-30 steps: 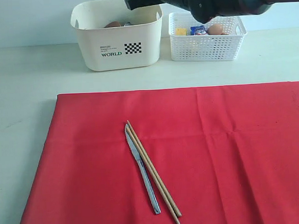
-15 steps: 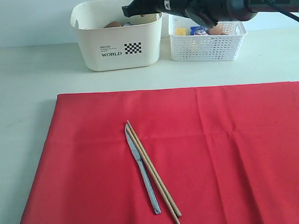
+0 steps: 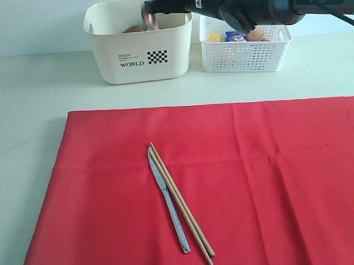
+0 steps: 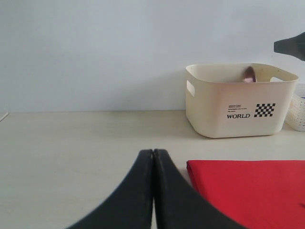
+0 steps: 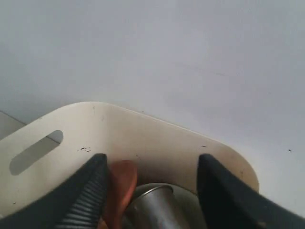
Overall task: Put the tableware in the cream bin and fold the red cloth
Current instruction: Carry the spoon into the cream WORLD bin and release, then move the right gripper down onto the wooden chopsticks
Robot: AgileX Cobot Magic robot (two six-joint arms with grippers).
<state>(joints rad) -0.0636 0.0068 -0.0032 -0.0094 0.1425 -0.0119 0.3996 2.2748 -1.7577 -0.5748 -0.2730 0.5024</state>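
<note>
Right gripper [image 5: 152,160] has opened over cream bin [image 3: 113,50], spoon [image 3: 148,18] dropping, nothing held; next: knife [image 3: 173,213], chopsticks [image 3: 181,202] at 6 o'clock.

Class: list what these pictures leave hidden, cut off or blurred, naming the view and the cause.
Cream bin contents: exterior view, front wall hides nearly all.
Brownish thing at its rim: exterior view, front wall hides its lower part; unidentifiable.
Red cloth: exterior view, lower edge cuts it.
White basket: exterior view, right arm covers its back.
</note>
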